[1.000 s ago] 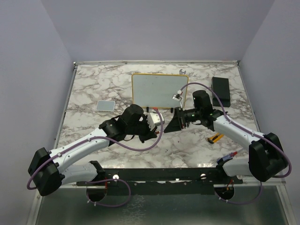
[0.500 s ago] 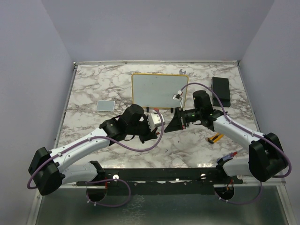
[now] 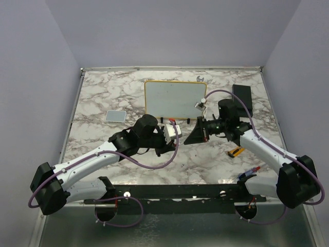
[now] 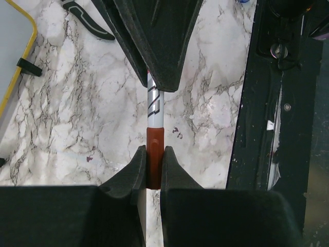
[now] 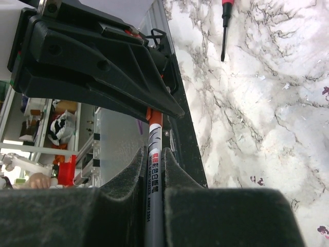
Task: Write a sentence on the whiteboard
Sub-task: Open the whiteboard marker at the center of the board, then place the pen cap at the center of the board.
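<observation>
Since your right gripper (image 5: 154,164) snapped shut a moment ago, marker (image 4: 154,110): now pinned from both ends, spanning the gap between your two arms over the marble table (image 3: 103,98)
right gripper: jaws stood partly apart a second ago; now they press tight on the pale printed barrel, and the wrist has also swung a little toward the right side of the table
left gripper (image 4: 149,172): unchanged, all but closed, fingers clamped on the red cap (image 4: 154,149) at the marker's other end
what this means for you: the two grips look set up for a handover; my read is that the next move is to open the left gripper and leave the marker in the right, and no writing can begin until the tip is bare
whiteboard (image 3: 175,99): standing on its black feet toward the far side of the table, just beyond both grippers and touched by neither; in the left wrist view its yellow frame shows at the left edge, off to the side of the fingers
sentence: none that you can make out from above; the board's face reads as blank, so the writing itself is still all ahead of you
watch for: the left fingers sit close to where cap meets barrel, so the cap may slip instead of popping free; a slow, straight pull seems the safer choice
</observation>
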You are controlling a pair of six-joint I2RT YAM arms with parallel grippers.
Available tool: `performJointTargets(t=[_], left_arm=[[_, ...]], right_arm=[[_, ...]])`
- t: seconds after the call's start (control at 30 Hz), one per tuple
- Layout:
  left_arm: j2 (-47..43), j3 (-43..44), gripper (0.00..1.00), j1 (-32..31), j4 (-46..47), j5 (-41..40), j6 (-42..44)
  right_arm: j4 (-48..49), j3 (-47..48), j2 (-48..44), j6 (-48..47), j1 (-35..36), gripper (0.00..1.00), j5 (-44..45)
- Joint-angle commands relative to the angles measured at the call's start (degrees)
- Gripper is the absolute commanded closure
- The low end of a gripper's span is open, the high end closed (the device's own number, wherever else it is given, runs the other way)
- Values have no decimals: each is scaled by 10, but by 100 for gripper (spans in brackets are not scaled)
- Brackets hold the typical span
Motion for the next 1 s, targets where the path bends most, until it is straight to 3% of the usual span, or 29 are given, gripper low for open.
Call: performJointTargets(t=[0.0, 0.73, 0.97], left_arm=[[-9, -4, 100, 3, -51, -20, 5], [-26, -16, 100, 4, -53, -38, 1], [-36, -17, 100, 3, -62, -82, -6]], right_arm=[[-46, 15, -16, -42, -23, 100, -5], [-71, 28, -52, -53, -83, 100, -9], [-139, 55, -55, -82, -88, 100, 67]])
